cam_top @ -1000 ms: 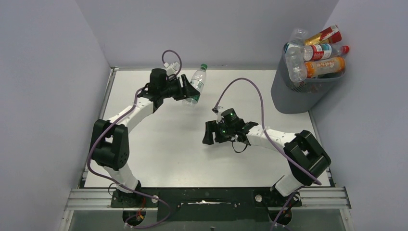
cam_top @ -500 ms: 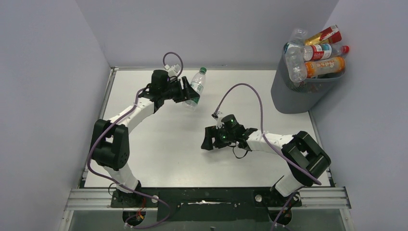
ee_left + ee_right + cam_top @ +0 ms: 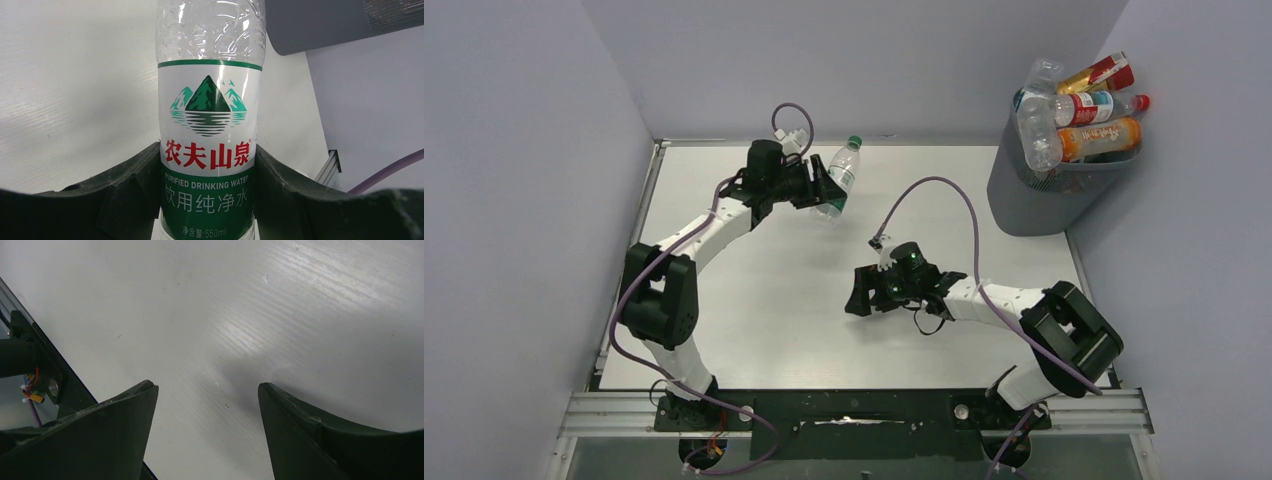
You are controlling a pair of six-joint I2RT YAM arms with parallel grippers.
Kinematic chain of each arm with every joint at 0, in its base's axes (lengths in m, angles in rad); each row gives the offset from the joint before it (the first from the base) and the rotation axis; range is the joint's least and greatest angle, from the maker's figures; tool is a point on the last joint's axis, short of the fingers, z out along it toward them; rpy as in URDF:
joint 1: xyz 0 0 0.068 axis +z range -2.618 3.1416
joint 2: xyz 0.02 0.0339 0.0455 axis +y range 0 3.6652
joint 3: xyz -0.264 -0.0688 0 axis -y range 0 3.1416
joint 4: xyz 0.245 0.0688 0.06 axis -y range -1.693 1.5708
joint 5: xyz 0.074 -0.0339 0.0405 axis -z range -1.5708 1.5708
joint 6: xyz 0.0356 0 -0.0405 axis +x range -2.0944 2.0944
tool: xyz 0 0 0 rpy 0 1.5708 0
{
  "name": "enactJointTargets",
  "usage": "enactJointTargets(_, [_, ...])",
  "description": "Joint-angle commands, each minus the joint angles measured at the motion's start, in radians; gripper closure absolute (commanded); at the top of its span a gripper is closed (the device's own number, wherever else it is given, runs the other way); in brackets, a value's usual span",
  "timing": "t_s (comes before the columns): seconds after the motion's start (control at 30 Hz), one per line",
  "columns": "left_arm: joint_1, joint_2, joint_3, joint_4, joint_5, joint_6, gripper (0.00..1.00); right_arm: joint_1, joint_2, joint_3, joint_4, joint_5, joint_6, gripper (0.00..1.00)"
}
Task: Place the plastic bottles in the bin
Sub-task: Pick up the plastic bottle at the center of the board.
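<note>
While grey walls (image 3: 524, 150) enclose the white table (image 3: 764, 300), left pincer (image 3: 823, 187) pinching bottle (image 3: 207, 100), right pincer (image 3: 207, 395) spread

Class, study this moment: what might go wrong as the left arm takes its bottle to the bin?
The bin is heaped above its rim with piled bottles; one more may roll off.
The left gripper clamps the held bottle low on its label, so it might pivot.
The right arm's purple cable arches across the likely path and might snag.
</note>
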Motion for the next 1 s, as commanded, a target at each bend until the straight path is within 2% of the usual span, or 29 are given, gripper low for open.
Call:
enactJointTargets(0.0, [-0.022, 0.025, 0.061, 0.031, 0.004, 0.012, 0.51, 0.009, -0.063, -0.014, 0.045, -0.002, -0.022, 0.25])
enactJointTargets(0.5, [-0.035, 0.029, 0.062, 0.056, 0.08, 0.021, 0.51, 0.008, -0.094, -0.015, 0.001, 0.013, 0.004, 0.21])
enactJointTargets(0.53, [-0.035, 0.021, 0.049, 0.068, 0.087, 0.017, 0.51, 0.008, -0.094, -0.012, -0.004, 0.013, 0.005, 0.18])
enactJointTargets(0.63, [-0.036, -0.001, 0.005, 0.107, 0.113, 0.008, 0.51, 0.009, -0.1, -0.012, -0.006, 0.014, 0.016, 0.01])
enactJointTargets(0.97, [-0.028, -0.075, -0.089, 0.175, 0.187, -0.001, 0.51, 0.009, -0.138, 0.014, -0.053, 0.033, 0.037, 0.02])
